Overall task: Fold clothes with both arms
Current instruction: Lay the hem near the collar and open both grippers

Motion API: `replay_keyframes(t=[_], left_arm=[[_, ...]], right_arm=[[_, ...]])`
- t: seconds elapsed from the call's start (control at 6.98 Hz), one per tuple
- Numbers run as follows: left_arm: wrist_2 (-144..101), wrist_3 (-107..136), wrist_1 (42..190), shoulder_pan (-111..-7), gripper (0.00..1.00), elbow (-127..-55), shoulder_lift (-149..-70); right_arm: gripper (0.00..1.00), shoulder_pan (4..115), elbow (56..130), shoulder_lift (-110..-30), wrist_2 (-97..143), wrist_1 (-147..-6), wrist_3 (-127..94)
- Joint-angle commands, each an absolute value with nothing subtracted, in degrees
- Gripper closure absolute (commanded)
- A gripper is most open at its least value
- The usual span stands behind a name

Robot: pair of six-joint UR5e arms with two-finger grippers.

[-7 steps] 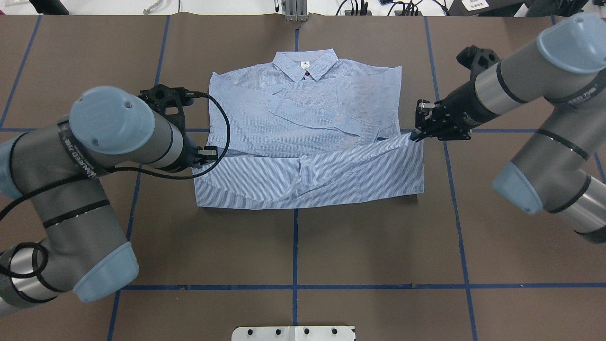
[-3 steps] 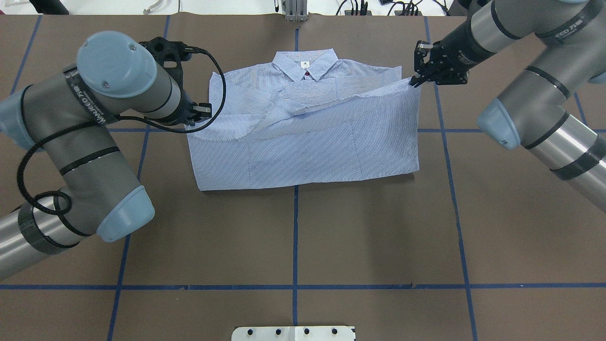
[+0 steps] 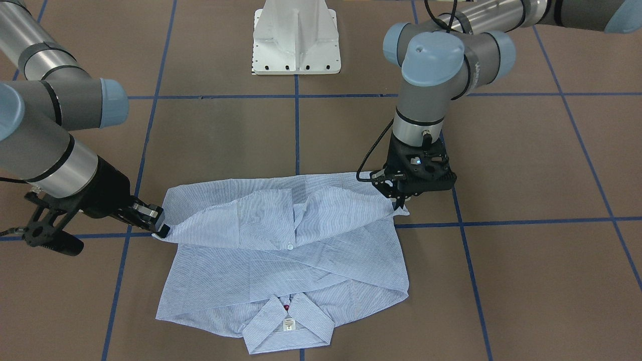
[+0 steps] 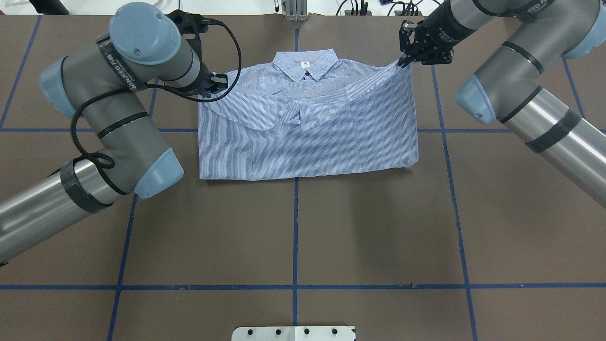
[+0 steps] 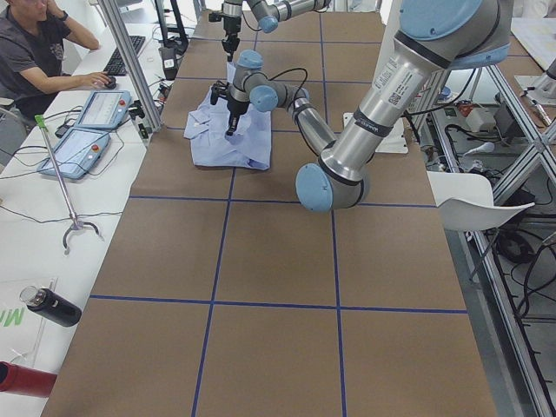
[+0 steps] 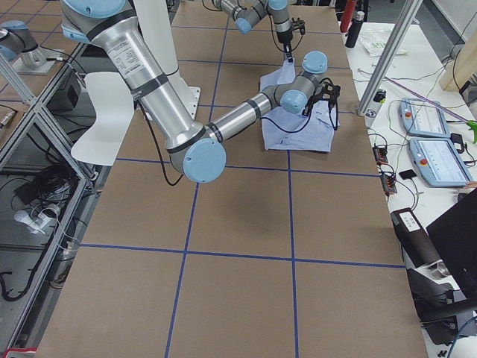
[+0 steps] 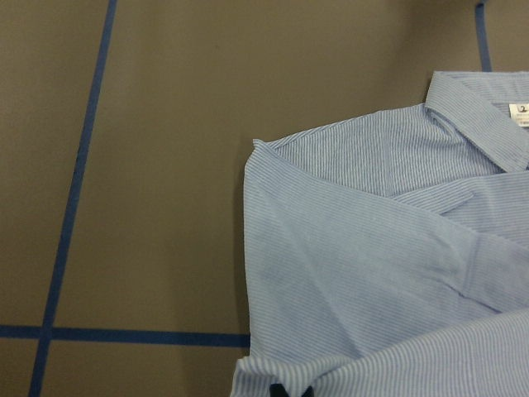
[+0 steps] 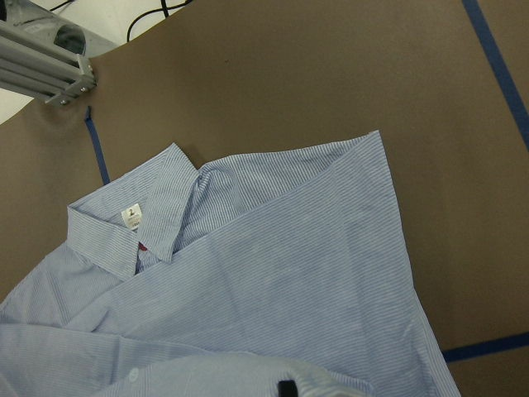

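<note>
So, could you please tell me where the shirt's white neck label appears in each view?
Front-facing: neck label bottom centre.
Overhead: neck label top centre.
Exterior left: too small to tell.
Exterior right: too small to tell.
Left wrist: neck label at right edge.
Right wrist: neck label centre-left.
Shared landmark: the collar around it.

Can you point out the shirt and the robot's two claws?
shirt (image 4: 307,147): overhead view, middle of the folded-over panel.
left gripper (image 4: 211,91): overhead view, between its fingertips.
right gripper (image 4: 402,63): overhead view, between its fingertips.
</note>
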State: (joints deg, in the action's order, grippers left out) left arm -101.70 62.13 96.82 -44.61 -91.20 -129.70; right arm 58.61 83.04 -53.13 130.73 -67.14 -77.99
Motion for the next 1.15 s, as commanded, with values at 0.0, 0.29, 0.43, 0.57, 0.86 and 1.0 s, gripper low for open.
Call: replay_keyframes(t=[0.0, 0.29, 0.43, 0.57, 0.86, 1.0], left_arm=[[-101.69, 62.05, 105.26, -47.36, 1.00, -79.51, -134.36], [-101.51, 59.96, 109.94, -49.04, 1.00, -73.59, -135.53], [-101.51, 59.77, 109.95, -49.04, 1.00, -72.78, -135.53], [-101.43, 59.77, 109.95, -49.04, 1.00, -71.99, -135.44], [-101.34, 59.77, 110.04, -48.78, 1.00, -71.19, -135.53], [-101.34, 59.94, 111.00, -48.26, 1.00, -70.67, -135.61]], right_arm=[[1.00, 58.71, 74.31, -46.26, 128.07, -67.06, -78.05], [1.00, 58.71, 67.88, -43.60, 125.26, -63.58, -77.96], [1.00, 58.71, 66.20, -43.68, 125.16, -61.89, -77.96], [1.00, 58.71, 65.75, -43.68, 124.29, -61.70, -77.96], [1.00, 58.36, 65.57, -44.12, 124.10, -61.70, -77.96], [1.00, 58.36, 65.57, -44.64, 124.10, -61.61, -77.96]])
